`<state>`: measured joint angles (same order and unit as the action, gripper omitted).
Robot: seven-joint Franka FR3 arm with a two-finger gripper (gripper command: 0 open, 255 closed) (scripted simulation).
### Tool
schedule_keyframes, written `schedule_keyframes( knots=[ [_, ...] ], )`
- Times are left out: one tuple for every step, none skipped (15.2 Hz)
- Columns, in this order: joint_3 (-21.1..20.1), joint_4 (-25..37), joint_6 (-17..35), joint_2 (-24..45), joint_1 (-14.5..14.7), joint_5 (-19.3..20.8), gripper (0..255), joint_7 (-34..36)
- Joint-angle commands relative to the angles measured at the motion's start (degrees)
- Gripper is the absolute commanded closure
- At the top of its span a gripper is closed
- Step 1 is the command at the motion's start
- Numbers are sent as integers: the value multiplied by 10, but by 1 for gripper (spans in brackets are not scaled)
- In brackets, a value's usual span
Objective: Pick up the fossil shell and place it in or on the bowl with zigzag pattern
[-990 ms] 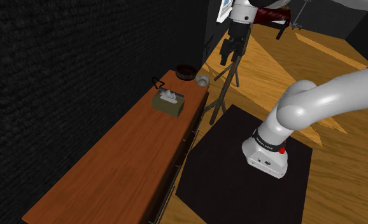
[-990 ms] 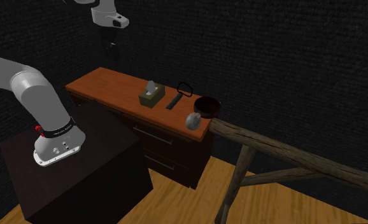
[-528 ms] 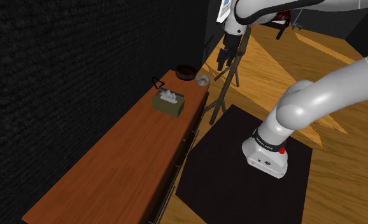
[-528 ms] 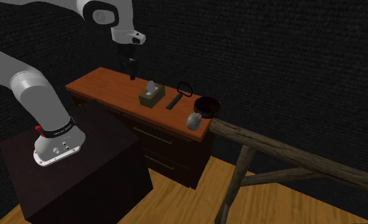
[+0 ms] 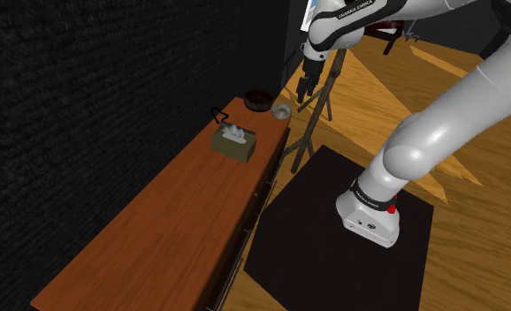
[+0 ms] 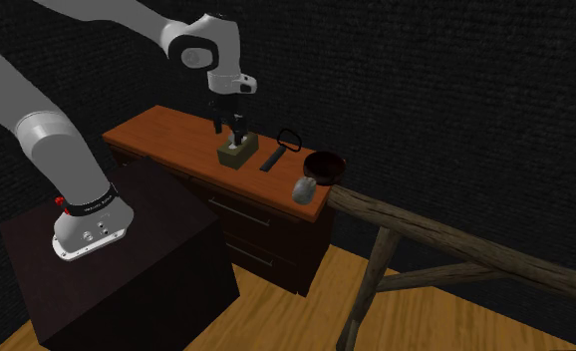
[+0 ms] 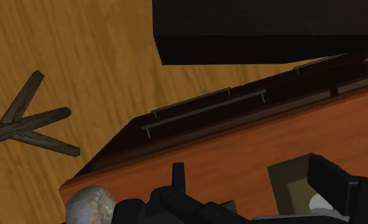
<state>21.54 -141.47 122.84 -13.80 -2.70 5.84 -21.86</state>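
The fossil shell (image 5: 282, 111), pale grey and ribbed, lies at the far end of the wooden dresser top (image 5: 174, 221), near its front corner. It is seen again as the shell (image 6: 303, 187) and the shell (image 7: 90, 205). Just behind it stands the dark round bowl (image 5: 257, 98), also seen as the bowl (image 6: 323, 167); no zigzag is discernible on it. My black gripper (image 5: 305, 88) hangs open and empty in the air, up and to the right of the shell in the shoulder view. In the second exterior view the gripper (image 6: 227, 127) hovers just above the tissue box (image 6: 236, 152).
An olive tissue box (image 5: 234, 141), a black remote (image 6: 272, 160) and a black wire loop (image 6: 290, 139) share the dresser top. A rough wooden trestle (image 6: 455, 244) stands just past the dresser's shell end. Dresser drawers (image 7: 208, 108) face the black stand (image 5: 333, 230).
The arm has swung the open gripper lower and towards the dresser's far end, rightward in the second exterior view, to just above the tissue box. The objects have not moved.
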Motion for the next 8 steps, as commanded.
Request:
schedule_keyframes(
  knots=[
    [13, 13, 33, 43, 0, -6, 0, -31],
    [20, 23, 47, 66, 0, -11, 0, -48],
    [25, 33, 60, 89, -1, -18, 0, -65],
    [29, 44, 73, 113, -2, -26, 0, -82],
    [33, 56, 85, 136, -3, -35, 0, -99],
    [35, 69, 96, 160, -5, -44, 0, -117],
    [37, 83, 106, 184, -8, -55, 0, -135],
    [37, 97, 115, 208, -12, -66, 0, -152]
  ],
)
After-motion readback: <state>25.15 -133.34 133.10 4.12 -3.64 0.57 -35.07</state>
